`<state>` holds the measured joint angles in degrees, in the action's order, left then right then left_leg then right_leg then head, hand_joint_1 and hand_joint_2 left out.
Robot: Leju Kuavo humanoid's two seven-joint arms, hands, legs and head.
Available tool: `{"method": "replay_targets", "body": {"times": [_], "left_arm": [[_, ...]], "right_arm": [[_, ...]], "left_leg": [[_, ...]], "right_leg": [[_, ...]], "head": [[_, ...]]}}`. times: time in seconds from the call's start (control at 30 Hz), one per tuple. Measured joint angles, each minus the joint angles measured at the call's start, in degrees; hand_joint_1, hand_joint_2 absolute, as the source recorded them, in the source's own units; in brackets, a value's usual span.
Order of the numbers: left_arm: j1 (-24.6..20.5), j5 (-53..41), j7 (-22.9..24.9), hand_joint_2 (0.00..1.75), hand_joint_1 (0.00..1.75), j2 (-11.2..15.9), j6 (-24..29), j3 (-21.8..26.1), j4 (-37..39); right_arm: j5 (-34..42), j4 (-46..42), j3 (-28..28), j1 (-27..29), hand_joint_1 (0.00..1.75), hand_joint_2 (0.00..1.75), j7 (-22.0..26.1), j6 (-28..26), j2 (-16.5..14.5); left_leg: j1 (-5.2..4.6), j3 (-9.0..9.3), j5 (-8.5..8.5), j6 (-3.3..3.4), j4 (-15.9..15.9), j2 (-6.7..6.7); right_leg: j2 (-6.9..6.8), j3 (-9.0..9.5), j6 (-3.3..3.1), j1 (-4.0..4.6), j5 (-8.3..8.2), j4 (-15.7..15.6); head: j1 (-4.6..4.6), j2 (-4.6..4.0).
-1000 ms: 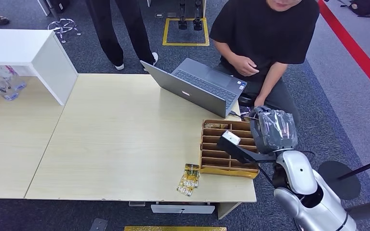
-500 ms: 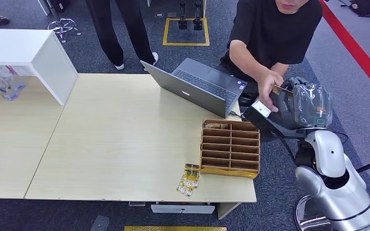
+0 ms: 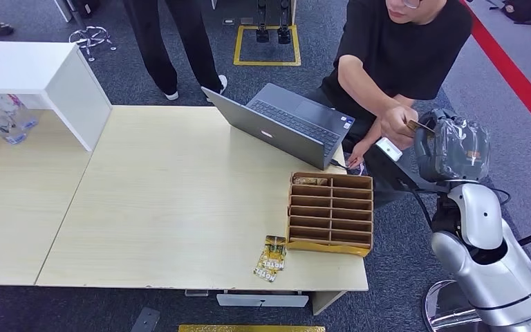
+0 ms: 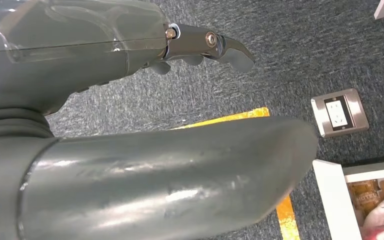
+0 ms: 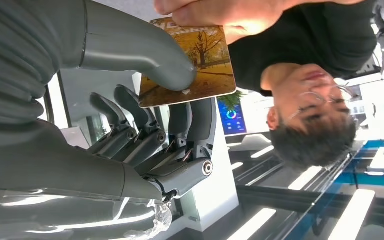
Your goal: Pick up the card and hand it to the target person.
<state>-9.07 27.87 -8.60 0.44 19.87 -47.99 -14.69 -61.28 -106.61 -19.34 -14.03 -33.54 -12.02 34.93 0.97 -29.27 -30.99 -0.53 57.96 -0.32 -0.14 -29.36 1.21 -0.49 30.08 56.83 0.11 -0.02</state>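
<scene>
The card is a small picture card with an autumn tree scene. My right hand is raised beyond the table's right edge and pinches the card between thumb and fingers. A seated person in a black shirt reaches across, and that person's hand grips the card's far edge. The person's fingers lie on the card right beside my thumb. My left hand hangs over grey carpet with nothing in it, its fingers apart from the thumb.
A wooden slotted card box stands at the table's right front, with gold hotel card sleeves beside it. An open laptop sits behind the box. Another person stands at the back. A white cabinet and bottles are far left.
My right arm has risen from above the card box and swung right toward the seated person. The person's hand has come up and taken hold of the card's edge.
</scene>
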Motion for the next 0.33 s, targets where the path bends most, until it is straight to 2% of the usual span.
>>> {"method": "replay_targets", "body": {"times": [0.03, 0.07, 0.17, 0.3, 0.33], "left_arm": [[0.0, 0.0, 0.01, 0.0, 0.0, 0.0, -0.01, -0.02, 0.0], [0.0, -0.01, 0.01, 0.0, 0.0, 0.0, -0.01, -0.04, 0.0], [-0.01, -0.11, 0.02, 0.0, 0.0, 0.0, -0.02, -0.08, 0.0], [-0.01, -0.17, 0.03, 0.0, 0.0, 0.0, -0.02, -0.09, 0.0], [-0.01, -0.17, 0.04, 0.0, 0.0, 0.0, -0.02, -0.09, 0.0]], "right_arm": [[0.06, 0.21, 0.0, 0.0, 0.14, 1.75, 0.08, 0.13, -0.01], [0.26, 0.41, -0.01, 0.01, 0.0, 1.75, 0.2, 0.48, 0.0], [1.62, 1.05, -0.14, 0.02, 0.0, 1.75, 0.54, 2.7, 0.01], [2.56, 1.83, -0.49, 0.07, 0.0, 0.0, 0.55, 4.13, -0.01], [2.58, 1.93, -0.55, 0.07, 0.0, 0.0, 0.55, 4.18, -0.01]], "left_leg": [[0.0, 0.0, 0.0, 0.0, 0.0, 0.0], [0.0, 0.0, 0.0, 0.0, 0.0, 0.0], [0.0, -0.01, 0.0, 0.0, 0.0, 0.0], [0.0, -0.02, 0.0, 0.0, 0.0, 0.0], [0.0, -0.02, 0.0, 0.0, 0.0, 0.0]], "right_leg": [[0.0, 0.0, 0.0, 0.0, 0.0, 0.0], [0.0, 0.0, 0.0, 0.0, 0.0, 0.0], [0.01, -0.02, 0.0, 0.0, 0.0, 0.0], [0.01, -0.02, 0.0, 0.0, 0.0, 0.0], [0.01, -0.02, 0.0, 0.0, 0.0, 0.0]], "head": [[0.0, 0.0], [0.0, 0.0], [-0.01, 0.0], [0.0, 0.0], [0.0, 0.0]]}}
